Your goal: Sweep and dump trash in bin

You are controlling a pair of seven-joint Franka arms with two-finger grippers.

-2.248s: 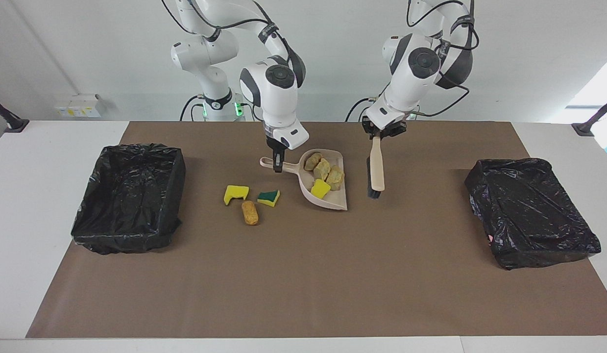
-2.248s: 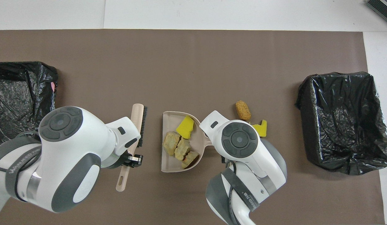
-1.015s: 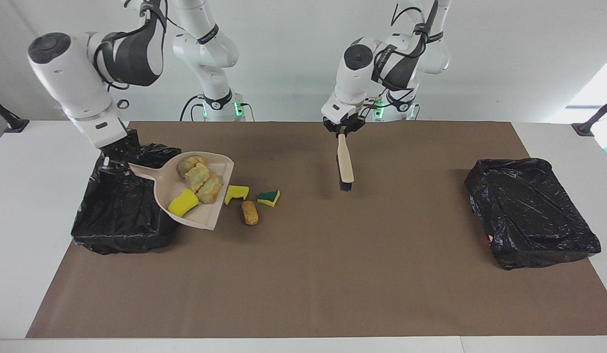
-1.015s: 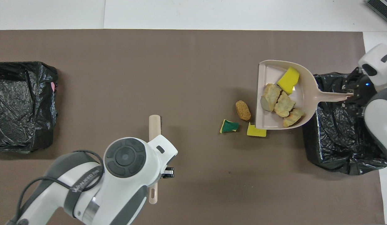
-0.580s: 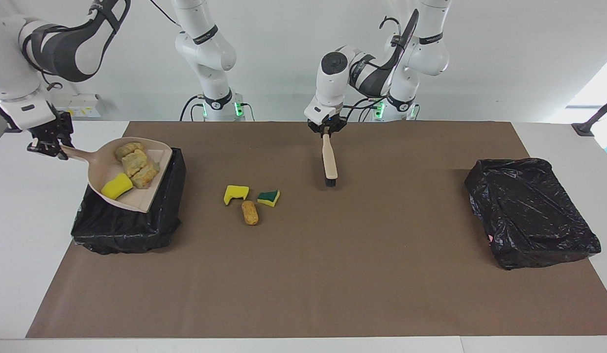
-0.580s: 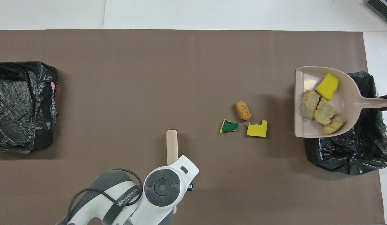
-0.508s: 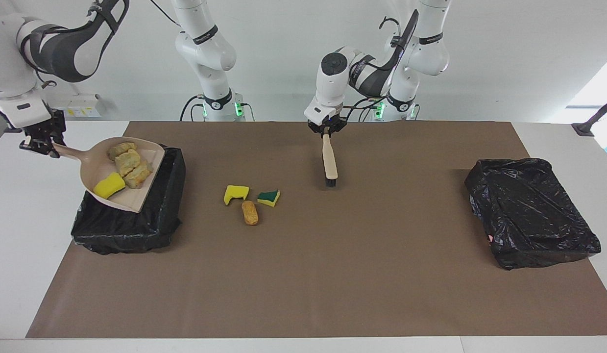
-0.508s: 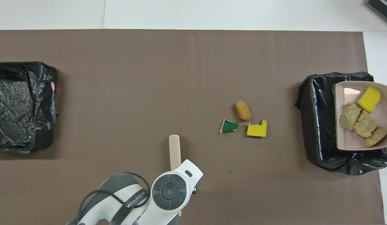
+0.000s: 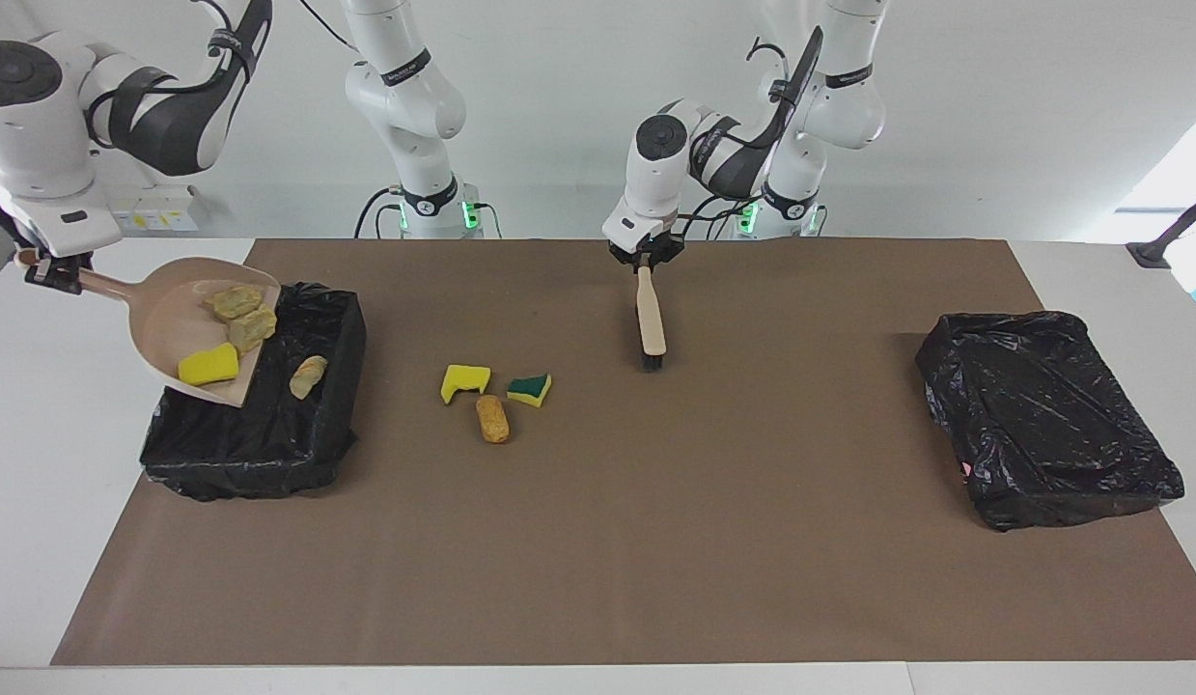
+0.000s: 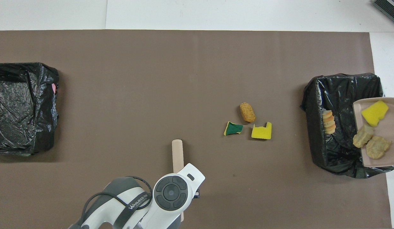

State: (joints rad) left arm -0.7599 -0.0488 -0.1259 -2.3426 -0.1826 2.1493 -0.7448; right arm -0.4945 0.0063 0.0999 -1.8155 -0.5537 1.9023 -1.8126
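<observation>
table point(image 9: 598, 579): brown mat | on it: two black-lined bins point(image 9: 255, 396) point(image 9: 1046, 420), three trash scraps point(image 9: 491, 391)

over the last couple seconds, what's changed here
The right tool carried the dustpan from mid-table to over the bin and tipped it; one bread chunk has slid out. The left tool drew the brush toward the robots. Both grips stayed shut; the three scraps never moved.

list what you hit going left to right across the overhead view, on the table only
Closed black bag bin → brush in the left gripper's shut jaws → green-and-yellow sponge piece → brown bread chunk → notched yellow sponge piece → open black-lined bin.
</observation>
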